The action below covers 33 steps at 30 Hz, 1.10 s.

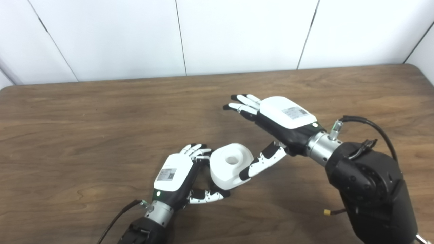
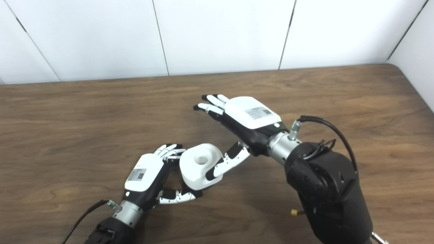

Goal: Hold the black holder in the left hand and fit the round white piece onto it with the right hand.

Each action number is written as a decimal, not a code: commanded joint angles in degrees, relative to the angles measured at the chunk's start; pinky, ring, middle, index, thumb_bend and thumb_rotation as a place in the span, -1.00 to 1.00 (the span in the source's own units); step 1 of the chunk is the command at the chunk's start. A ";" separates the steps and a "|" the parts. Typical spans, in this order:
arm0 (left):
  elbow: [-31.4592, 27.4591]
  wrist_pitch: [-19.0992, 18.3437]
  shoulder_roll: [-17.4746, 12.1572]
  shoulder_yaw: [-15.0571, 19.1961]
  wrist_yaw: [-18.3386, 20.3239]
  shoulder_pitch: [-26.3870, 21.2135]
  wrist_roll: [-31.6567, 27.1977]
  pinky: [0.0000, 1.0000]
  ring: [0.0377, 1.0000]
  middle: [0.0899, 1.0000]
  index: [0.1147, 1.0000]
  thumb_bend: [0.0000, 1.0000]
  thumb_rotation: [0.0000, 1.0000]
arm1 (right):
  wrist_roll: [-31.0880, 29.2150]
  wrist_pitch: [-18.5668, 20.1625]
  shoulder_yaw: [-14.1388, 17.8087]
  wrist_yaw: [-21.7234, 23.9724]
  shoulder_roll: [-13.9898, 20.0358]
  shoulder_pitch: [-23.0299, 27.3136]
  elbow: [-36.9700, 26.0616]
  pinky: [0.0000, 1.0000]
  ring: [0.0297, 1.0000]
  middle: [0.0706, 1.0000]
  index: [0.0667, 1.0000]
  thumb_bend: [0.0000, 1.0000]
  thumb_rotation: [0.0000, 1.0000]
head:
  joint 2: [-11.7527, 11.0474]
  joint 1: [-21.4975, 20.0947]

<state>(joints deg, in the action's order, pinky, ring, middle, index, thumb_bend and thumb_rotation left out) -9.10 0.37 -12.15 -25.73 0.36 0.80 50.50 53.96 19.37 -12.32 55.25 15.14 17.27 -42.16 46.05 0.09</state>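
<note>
Our left hand (image 1: 176, 176) sits low at the near left of the worktop (image 1: 84, 128), back of the hand facing up. Its fingers (image 1: 195, 149) curl round the far-left side of the round white piece (image 1: 230, 166) and the thumb reaches along under its near edge, so the hand is wrapped around that piece. We honestly can't see the black holder anywhere; if it's under the white piece or inside the grip, it's hidden from both eyes.

The white piece is a chunky ring with a hole in its top face, tilted a bit toward the right, sitting near the middle of the worktop, toward its near side, right between our two hands.

Our right hand (image 2: 244, 118) is up and to the right of it, fingers (image 2: 210, 101) stretched out and spread toward the far left, holding nothing. Only its thumb (image 2: 225, 164) points down-left and touches, or very nearly touches, the right side of the white piece. We can't tell for sure if there's real contact.

Further out it's just bare brown wood, with a white panelled wall (image 1: 237, 34) along the far side.
</note>
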 commanded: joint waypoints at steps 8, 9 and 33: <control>0.81 -4.08 -0.83 -1.37 5.63 0.89 3.11 0.84 0.80 0.60 -0.14 0.04 -0.89 | -0.02 0.28 0.99 -0.11 0.00 2.84 -1.69 0.84 1.00 1.00 0.87 1.00 -0.04 | 0.11 0.27; 0.56 -4.44 -0.75 -1.41 5.94 0.91 3.30 0.85 0.81 0.62 0.14 0.32 -0.90 | -0.09 0.34 1.01 -0.16 -0.07 3.00 -1.55 0.85 1.00 1.00 0.88 1.00 -0.04 | 0.11 0.26; -1.85 -10.31 -0.43 -1.48 9.90 1.29 4.78 0.95 0.96 0.92 1.00 1.00 -0.04 | 1.11 0.31 1.82 -1.64 0.27 4.32 1.39 0.86 1.00 1.00 0.92 1.00 0.02 | -0.07 0.49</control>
<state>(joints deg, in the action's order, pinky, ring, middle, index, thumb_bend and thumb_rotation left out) -12.28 -7.87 -11.13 -27.00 5.68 -0.25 55.00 54.92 19.88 -11.30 55.35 15.25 19.66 -40.00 45.97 0.53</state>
